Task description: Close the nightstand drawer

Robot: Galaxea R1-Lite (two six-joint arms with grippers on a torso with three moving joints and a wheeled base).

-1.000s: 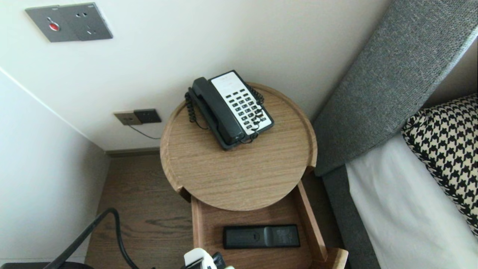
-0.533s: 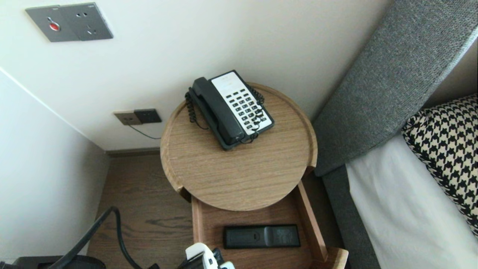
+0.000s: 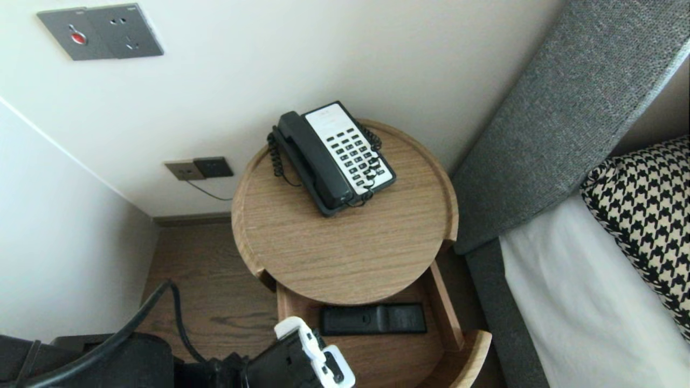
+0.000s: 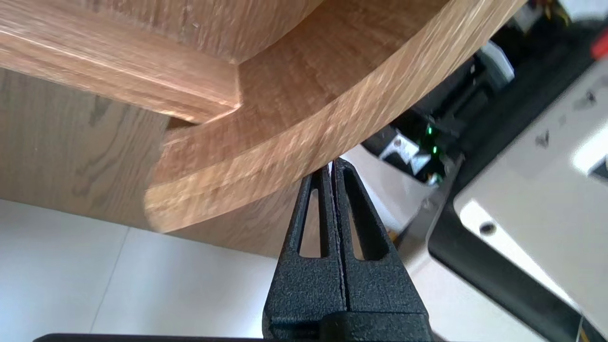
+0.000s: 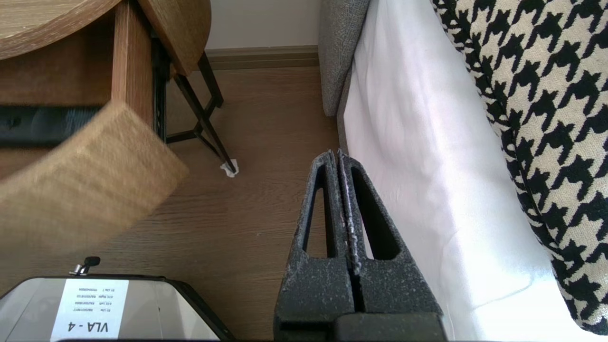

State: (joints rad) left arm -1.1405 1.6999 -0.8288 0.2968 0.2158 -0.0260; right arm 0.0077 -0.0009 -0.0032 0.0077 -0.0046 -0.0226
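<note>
A round wooden bedside table (image 3: 345,258) has a drawer (image 3: 450,328) pulled out beneath its top. A black remote control (image 3: 373,319) lies inside the drawer, also seen as a dark strip (image 5: 42,126) in the right wrist view. My left gripper (image 4: 331,164) is shut and empty, with its tips against the lower edge of the drawer's curved front (image 4: 266,156). The left wrist (image 3: 310,358) shows at the bottom of the head view, in front of the drawer. My right gripper (image 5: 334,153) is shut and empty, hanging over the wooden floor beside the bed.
A black and white telephone (image 3: 331,156) sits at the back of the tabletop. A grey headboard (image 3: 566,108), white bed (image 3: 582,307) and houndstooth pillow (image 3: 647,215) stand close on the right. Walls close in behind and on the left. The table's thin black legs (image 5: 204,109) reach the floor.
The drawer has slid in under the tabletop, carrying the remote with it. My left arm has pushed forward, further into the head view. The right arm has not moved.
</note>
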